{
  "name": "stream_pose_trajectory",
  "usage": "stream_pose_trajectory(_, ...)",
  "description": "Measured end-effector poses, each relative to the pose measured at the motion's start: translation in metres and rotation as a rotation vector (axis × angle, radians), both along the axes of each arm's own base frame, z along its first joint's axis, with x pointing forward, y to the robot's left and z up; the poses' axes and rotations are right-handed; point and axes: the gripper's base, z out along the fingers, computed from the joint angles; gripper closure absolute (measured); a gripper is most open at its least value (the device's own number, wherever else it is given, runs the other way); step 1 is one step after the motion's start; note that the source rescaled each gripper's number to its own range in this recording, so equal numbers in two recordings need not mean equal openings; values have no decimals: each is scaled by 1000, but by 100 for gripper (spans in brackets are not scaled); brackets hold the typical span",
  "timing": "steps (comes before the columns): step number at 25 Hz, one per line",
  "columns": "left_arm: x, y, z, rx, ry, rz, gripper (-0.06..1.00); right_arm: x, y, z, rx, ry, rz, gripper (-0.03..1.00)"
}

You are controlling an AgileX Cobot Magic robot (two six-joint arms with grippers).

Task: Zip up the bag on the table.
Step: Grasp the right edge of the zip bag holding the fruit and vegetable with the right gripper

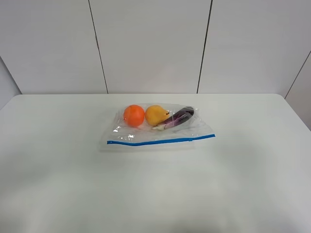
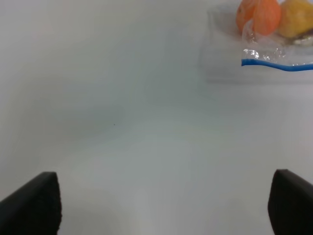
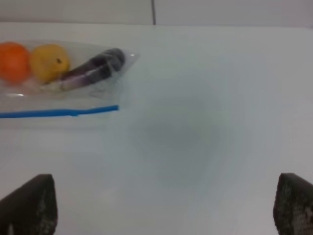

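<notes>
Hovering over bare worktop [image 1: 58, 170], my left end effector [image 2: 160, 204] has its two dark fingers [image 2: 34, 203] spread far apart, with nothing between them. My right end effector [image 3: 166, 205] reads the same: fingers [image 3: 293, 203] set wide, gap empty, only white surface under it. Neither one touches anything, and neither shows in the high camera. The bag [image 1: 158, 131] lies flat near the middle of the worktop, a little toward the far edge, well apart from both end effectors. It is clear and crinkled, with the blue zip strip [image 1: 160, 141] running along its near edge from side to side, the right end sitting slightly farther back than the left. Contents are lined up along the far side of the bag: orange [image 1: 134, 115] on the left, yellow pear [image 1: 156, 115] just beside it in the middle, purple eggplant [image 1: 179, 117] on the right, lying at a slant with its pale end toward the pear. My left wrist camera catches the orange end of the strip, my right wrist camera the eggplant end. I cannot tell whether the strip is pressed shut along its length. Grey wall [image 1: 150, 43] panels stand behind the worktop.
</notes>
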Motion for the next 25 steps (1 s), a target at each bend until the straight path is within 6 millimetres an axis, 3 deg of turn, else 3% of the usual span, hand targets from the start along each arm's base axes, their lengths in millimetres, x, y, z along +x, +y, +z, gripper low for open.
stream_pose_trajectory(5,0,0,0,0,0,0,-6,62,1,29,88,146,28,-3)
stream_pose_trajectory(10,0,0,0,0,0,0,-6,129,2,26,187,318,55,-1)
stream_pose_trajectory(13,0,0,0,0,0,0,-6,170,3,10,220,435,88,-1)
stream_pose_trajectory(18,0,0,0,0,0,0,-6,229,11,-32,347,578,196,0)
stream_pose_trajectory(25,0,0,0,0,0,0,-6,275,-3,-104,527,742,222,0)
